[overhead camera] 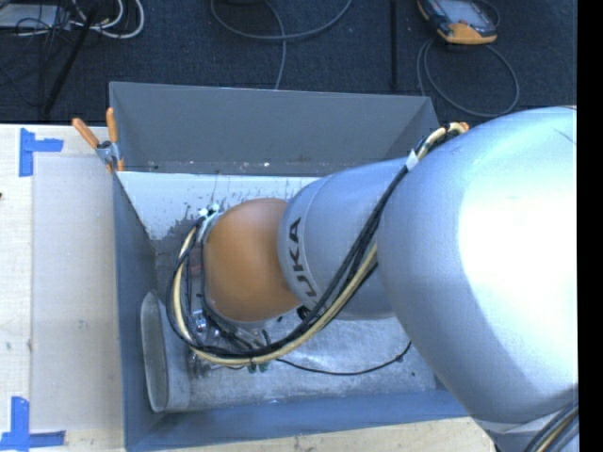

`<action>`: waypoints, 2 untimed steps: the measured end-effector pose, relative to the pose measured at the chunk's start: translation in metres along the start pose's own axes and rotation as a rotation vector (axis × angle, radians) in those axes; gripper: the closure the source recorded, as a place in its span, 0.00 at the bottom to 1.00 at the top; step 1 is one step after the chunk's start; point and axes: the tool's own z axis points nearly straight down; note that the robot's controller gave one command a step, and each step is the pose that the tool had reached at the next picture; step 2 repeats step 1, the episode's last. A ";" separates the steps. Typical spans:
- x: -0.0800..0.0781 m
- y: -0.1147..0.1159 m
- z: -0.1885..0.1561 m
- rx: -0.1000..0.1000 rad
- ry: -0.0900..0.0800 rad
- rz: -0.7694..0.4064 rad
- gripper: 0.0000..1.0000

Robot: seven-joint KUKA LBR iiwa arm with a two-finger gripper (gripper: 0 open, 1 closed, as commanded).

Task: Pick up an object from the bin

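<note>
Noting grey oval slab (pixel 154 351) just view-left of gripper (pixel 200 337), long axis crosswise to reach; we cannot tell gripper opening

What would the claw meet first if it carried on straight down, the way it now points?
Probably the bin floor. The claw hangs under the orange wrist cover, and a flat grey oblong thing lies just beside it toward the view's left; depth is unclear, so it could graze that instead.

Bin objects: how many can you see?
1: a long grey object lying by the bin's left wall. The arm covers much of the floor, so more may be hidden.
</note>
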 end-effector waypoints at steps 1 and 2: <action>-0.018 -0.016 -0.156 0.001 -0.008 0.018 1.00; -0.018 -0.016 -0.156 0.001 -0.008 0.018 1.00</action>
